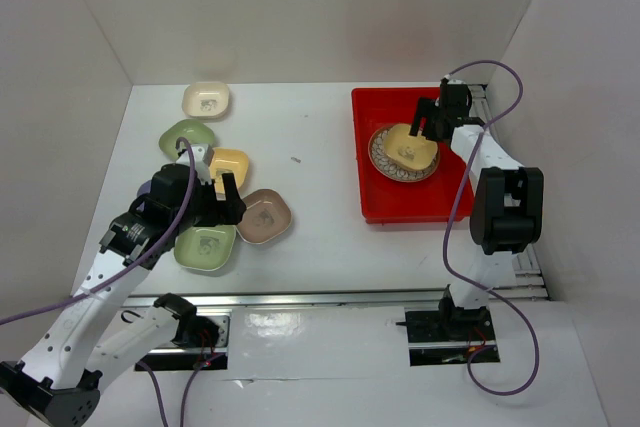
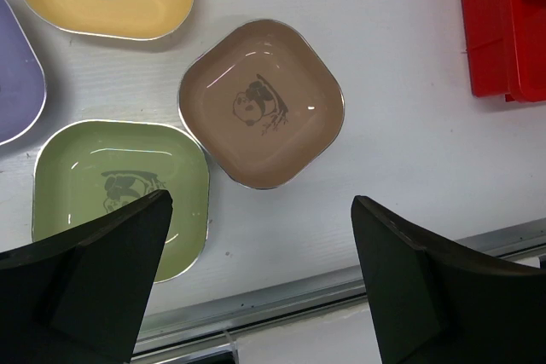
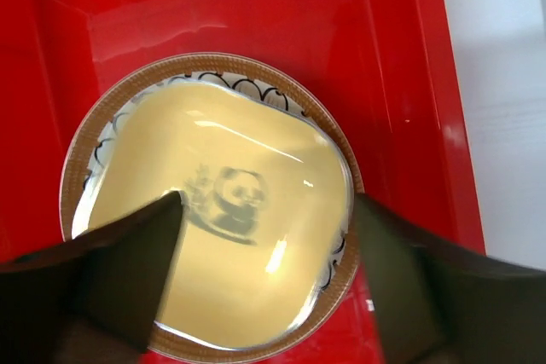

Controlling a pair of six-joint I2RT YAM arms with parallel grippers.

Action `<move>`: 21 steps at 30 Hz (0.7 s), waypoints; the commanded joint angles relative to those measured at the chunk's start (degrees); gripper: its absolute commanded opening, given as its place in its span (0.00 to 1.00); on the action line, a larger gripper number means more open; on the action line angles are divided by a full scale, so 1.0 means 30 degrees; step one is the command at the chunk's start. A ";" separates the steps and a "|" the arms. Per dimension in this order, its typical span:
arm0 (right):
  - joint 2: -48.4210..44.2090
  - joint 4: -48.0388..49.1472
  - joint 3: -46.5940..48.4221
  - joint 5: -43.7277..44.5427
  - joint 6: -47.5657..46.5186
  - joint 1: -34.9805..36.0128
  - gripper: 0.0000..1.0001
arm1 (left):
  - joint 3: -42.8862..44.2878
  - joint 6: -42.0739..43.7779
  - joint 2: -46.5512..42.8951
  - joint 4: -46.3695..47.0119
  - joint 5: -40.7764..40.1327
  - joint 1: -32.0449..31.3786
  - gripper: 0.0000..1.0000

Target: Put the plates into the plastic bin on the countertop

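In all three views, pandas (image 3: 226, 202) on the dishes (image 2: 260, 104) (left claw (image 2: 260, 200), right claw (image 3: 266, 200) agape, empty).

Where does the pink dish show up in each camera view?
Top external: pink dish sits left of centre, rightmost of the dish cluster.
Left wrist: near the middle of the picture.
Right wrist: not in it.
Shared landmark: red bin, on the right in the top view, at the upper-right corner in the left wrist view, filling the right wrist view.
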 commanded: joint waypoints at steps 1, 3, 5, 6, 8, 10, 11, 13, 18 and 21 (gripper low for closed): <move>-0.0832 0.0981 0.0446 0.0333 0.0065 0.0257 0.93 | -0.0033 0.0022 -0.0238 0.0846 0.0415 -0.0060 1.00; -0.1502 0.0747 0.0622 0.0975 -0.0138 0.0901 1.00 | -0.0033 0.0022 -0.0238 0.0846 0.0417 -0.0060 1.00; -0.2030 0.0747 0.0623 0.0716 -0.0314 0.1574 1.00 | -0.0033 0.0022 -0.0238 0.0846 0.0417 -0.0060 1.00; -0.2642 0.0747 0.0623 0.0510 -0.0519 0.2941 1.00 | -0.0033 0.0022 -0.0238 0.0846 0.0185 -0.0060 1.00; -0.2854 0.0747 0.0623 0.0276 -0.1103 0.5951 1.00 | -0.0033 -0.0298 -0.0412 0.0846 -0.0632 -0.0060 1.00; -0.2854 0.0747 0.0623 -0.0513 -0.1484 0.8012 1.00 | -0.0033 -0.0883 -0.0587 0.0205 -0.1832 0.0174 1.00; -0.2680 0.0747 0.0623 -0.1068 -0.1488 0.9038 1.00 | -0.0033 -0.1322 -0.0589 -0.0176 -0.2651 0.0494 1.00; -0.1599 0.1099 0.0709 -0.1396 -0.2159 1.1764 1.00 | 0.0462 -0.2961 -0.0357 -0.1141 -0.5405 0.1227 1.00; 0.3402 0.0483 0.3081 -0.1103 -0.2425 1.5368 0.97 | 0.1049 -0.4986 0.0347 -0.3107 -0.7989 0.3186 1.00; 0.5603 0.0278 0.4254 -0.0136 -0.2425 1.6514 0.97 | 0.1051 -0.4988 0.0116 -0.3109 -0.7992 0.4154 1.00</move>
